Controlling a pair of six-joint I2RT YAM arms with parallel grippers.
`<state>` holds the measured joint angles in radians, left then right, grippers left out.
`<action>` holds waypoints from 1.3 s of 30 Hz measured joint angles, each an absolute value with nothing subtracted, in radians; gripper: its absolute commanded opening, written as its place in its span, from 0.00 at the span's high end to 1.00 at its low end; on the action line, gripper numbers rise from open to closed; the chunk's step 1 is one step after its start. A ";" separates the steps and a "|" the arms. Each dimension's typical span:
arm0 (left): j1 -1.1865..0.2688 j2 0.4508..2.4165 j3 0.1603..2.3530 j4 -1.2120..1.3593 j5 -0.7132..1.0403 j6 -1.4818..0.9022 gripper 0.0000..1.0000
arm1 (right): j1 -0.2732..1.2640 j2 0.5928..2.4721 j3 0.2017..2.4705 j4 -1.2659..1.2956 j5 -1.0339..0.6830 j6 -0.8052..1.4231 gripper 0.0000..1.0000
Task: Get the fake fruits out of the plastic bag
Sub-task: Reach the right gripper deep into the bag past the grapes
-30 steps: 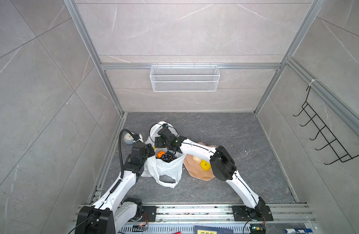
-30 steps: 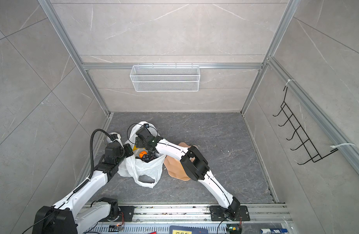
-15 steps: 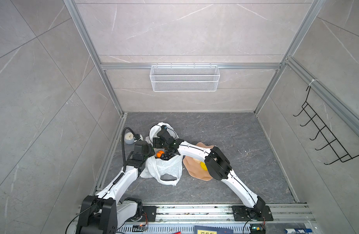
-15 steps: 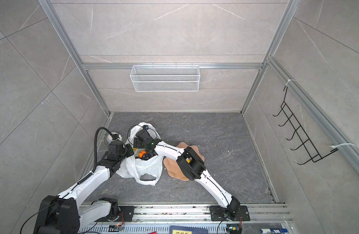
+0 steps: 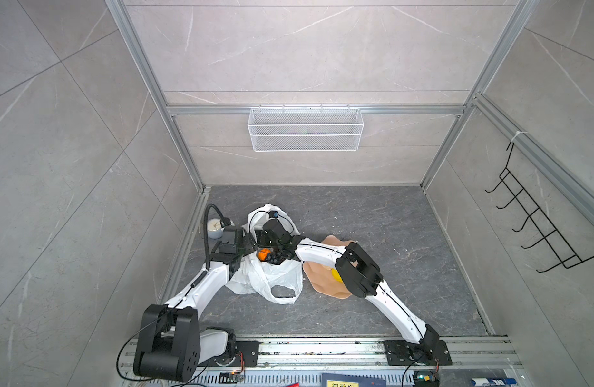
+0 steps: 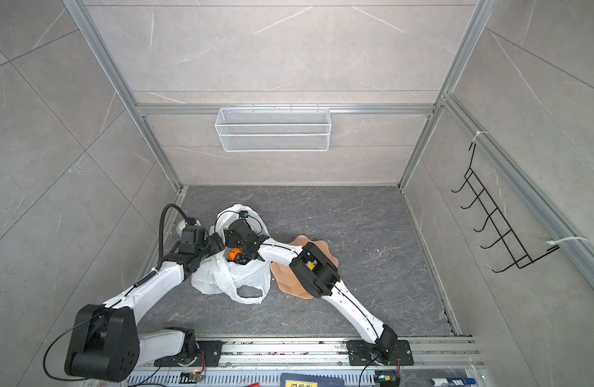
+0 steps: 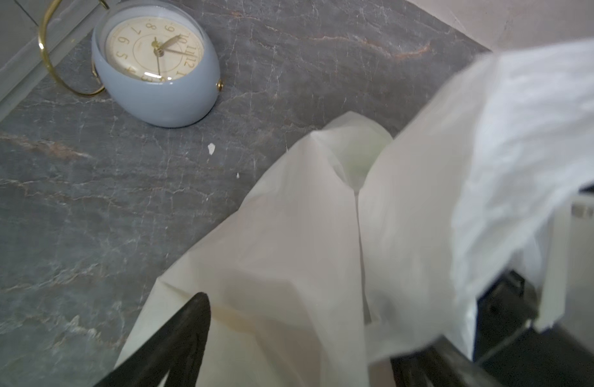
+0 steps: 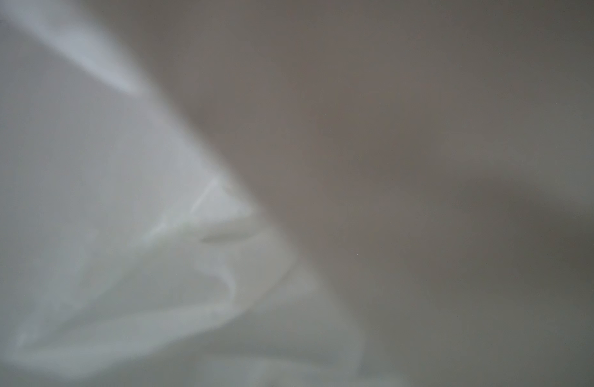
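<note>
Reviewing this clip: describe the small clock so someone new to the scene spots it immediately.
On the dark grey tabletop, look along the left edge, just left of the white plastic bag. The clock sits there: the only rounded pale-blue thing, with a cream numbered dial and a thin gold ring stand.

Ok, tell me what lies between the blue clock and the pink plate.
The plastic bag fills the stretch between the clock and the plate. An orange fruit shows in its open mouth. Both top views show this.
</note>
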<state>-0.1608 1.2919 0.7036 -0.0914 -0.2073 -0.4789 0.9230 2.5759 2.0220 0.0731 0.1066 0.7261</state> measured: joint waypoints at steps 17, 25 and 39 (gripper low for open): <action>-0.076 1.607 0.924 -0.165 -0.091 -0.493 0.73 | 0.919 2.445 1.808 0.202 0.127 0.751 0.17; -0.071 1.579 0.876 -0.031 0.064 -0.497 1.00 | 0.916 2.406 1.731 0.237 0.142 0.768 0.18; -0.258 1.023 0.531 0.224 0.033 -0.383 1.00 | 0.914 2.184 1.365 0.495 0.152 0.765 0.17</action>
